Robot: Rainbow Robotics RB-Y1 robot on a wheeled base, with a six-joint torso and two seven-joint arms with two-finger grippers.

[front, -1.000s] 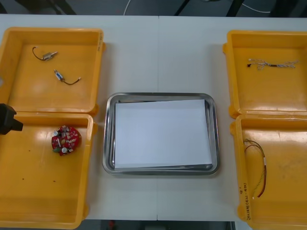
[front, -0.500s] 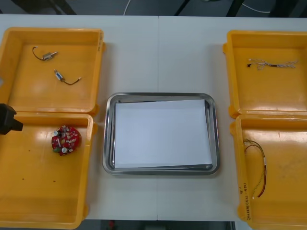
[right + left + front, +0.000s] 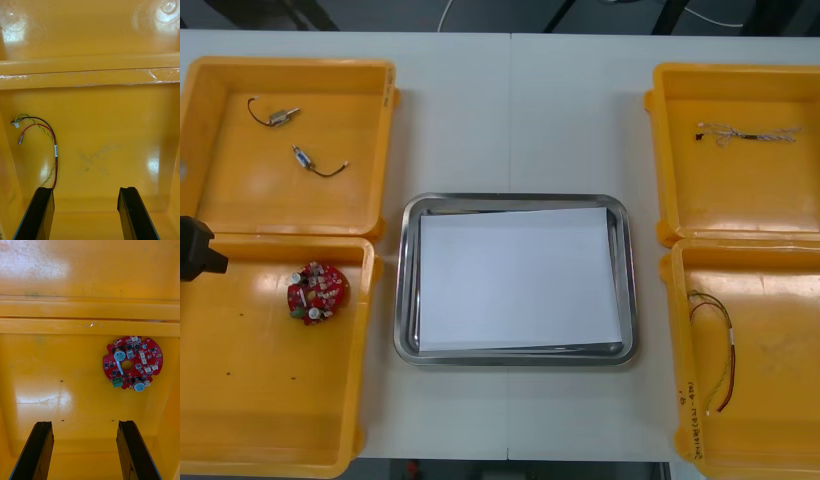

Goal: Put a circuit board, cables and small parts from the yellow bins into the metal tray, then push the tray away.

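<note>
Left wrist view, left gripper (image 3: 84, 423) spread, circuit board (image 3: 132, 363) near rim (image 3: 56, 326), right gripper (image 3: 86, 188) spread, perhaps over cable (image 3: 55, 150)

Bare yellow bin (image 3: 56, 390) floor between spread fingers (image 3: 35, 453) of left end effector (image 3: 84, 450), circuit board (image 3: 132, 363) ahead, bin wall beyond

Near right yellow bin (image 3: 772, 405) partly off-frame.

Round red circuit board (image 3: 318, 292) flat in yellow bin (image 3: 250, 400), metal tray (image 3: 404, 290) white inside
</note>
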